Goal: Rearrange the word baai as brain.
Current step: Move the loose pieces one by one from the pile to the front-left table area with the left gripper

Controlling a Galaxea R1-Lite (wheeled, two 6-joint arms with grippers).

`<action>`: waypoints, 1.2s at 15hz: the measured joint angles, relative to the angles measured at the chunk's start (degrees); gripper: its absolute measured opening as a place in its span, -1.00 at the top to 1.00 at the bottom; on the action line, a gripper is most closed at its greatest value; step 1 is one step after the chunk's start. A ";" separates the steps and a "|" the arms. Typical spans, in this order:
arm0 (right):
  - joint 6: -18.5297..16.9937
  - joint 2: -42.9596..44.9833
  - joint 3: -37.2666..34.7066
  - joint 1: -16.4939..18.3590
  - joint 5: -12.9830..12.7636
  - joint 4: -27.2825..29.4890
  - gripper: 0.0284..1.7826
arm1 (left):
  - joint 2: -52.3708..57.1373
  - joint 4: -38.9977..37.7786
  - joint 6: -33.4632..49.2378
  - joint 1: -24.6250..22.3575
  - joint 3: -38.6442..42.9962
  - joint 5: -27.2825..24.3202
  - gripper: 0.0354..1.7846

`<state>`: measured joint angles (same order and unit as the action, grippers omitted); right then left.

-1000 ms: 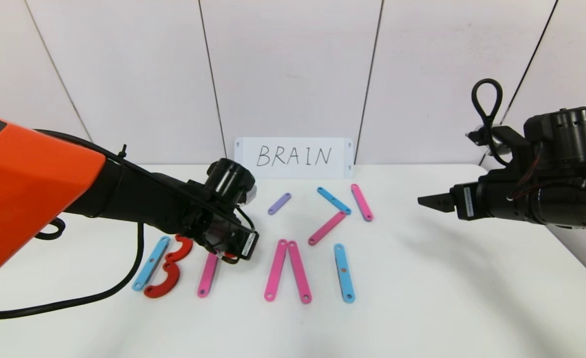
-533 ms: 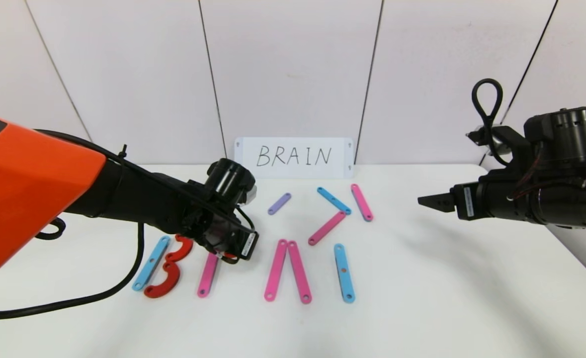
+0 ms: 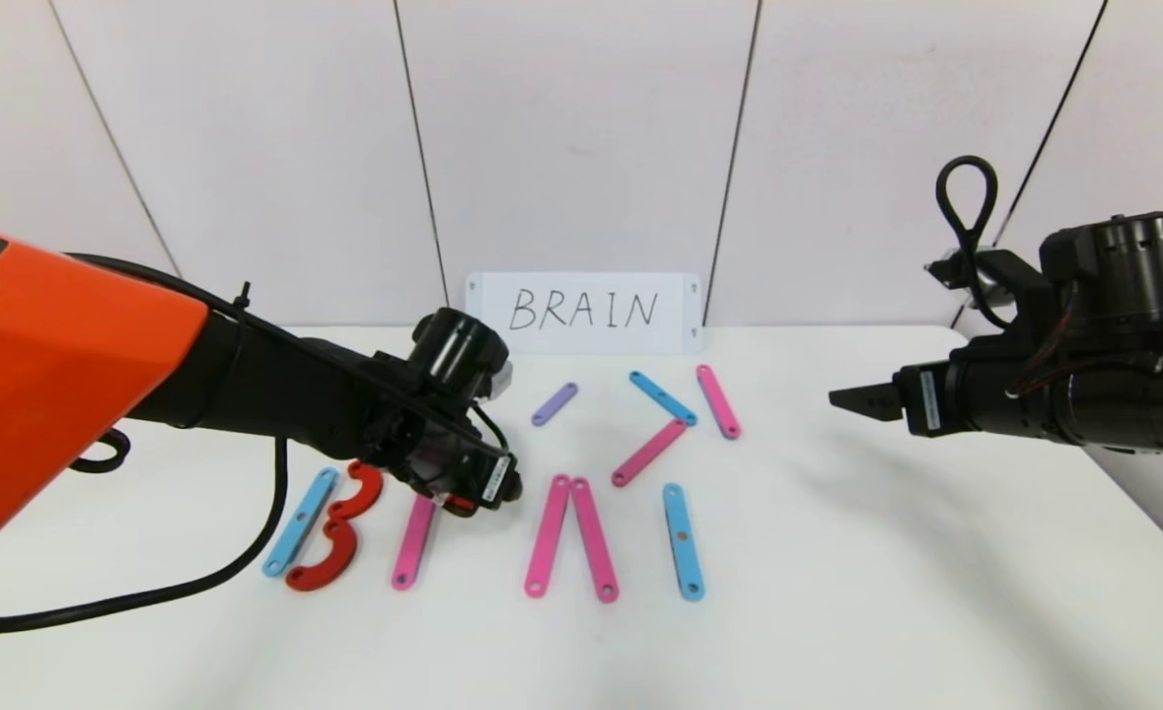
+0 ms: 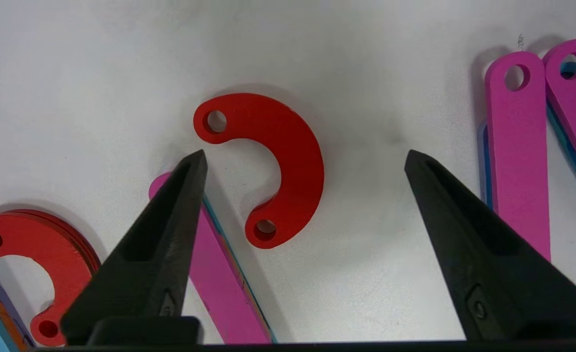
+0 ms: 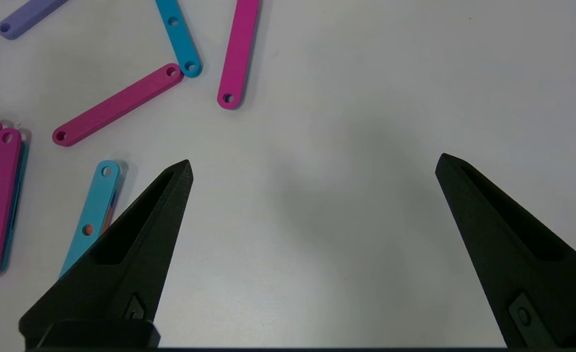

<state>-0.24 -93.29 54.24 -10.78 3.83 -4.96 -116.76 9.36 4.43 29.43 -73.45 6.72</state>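
Note:
My left gripper (image 3: 495, 485) is open just above the table. A loose red arc (image 4: 295, 161) lies flat between its fingertips, next to the top of a pink strip (image 4: 219, 283). In the head view the arc (image 3: 459, 507) is mostly hidden under the gripper. Left of it stand a light-blue strip (image 3: 299, 523) and two red arcs (image 3: 336, 532) forming a B. To the right are two leaning pink strips (image 3: 569, 537) and a light-blue strip (image 3: 683, 540). My right gripper (image 3: 852, 399) is open and empty, held above the table's right side.
Loose strips lie behind the letters: purple (image 3: 554, 403), light-blue (image 3: 662, 397), pink (image 3: 717, 400) and pink (image 3: 648, 452). A white card handwritten "BRAIN" (image 3: 583, 311) leans on the back wall. A black cable (image 3: 196, 582) trails at the left.
My left gripper has opened without moving from its place. The strips, arcs and the right arm have not moved.

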 joint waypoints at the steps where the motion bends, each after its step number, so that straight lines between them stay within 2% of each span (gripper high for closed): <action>1: 0.00 0.00 0.00 0.00 -0.02 0.01 -0.95 | 0.04 0.00 0.00 0.09 -0.44 0.00 -0.75; 4: 0.00 0.00 -0.11 0.00 0.00 -0.02 -0.95 | 0.20 0.00 0.00 0.34 -2.34 -0.07 -0.94; 10: -0.02 0.02 -0.20 0.04 0.00 -0.10 -0.95 | -2.34 0.02 -2.72 0.20 -11.12 -0.44 -0.94; 18: -0.02 0.02 -0.33 0.41 -0.02 -1.04 -0.95 | -14.36 0.22 -3.13 -0.16 -28.28 -0.09 -0.94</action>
<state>-0.27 -93.27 53.91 -10.36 3.80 -6.00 -131.12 9.58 1.29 29.27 -101.73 6.63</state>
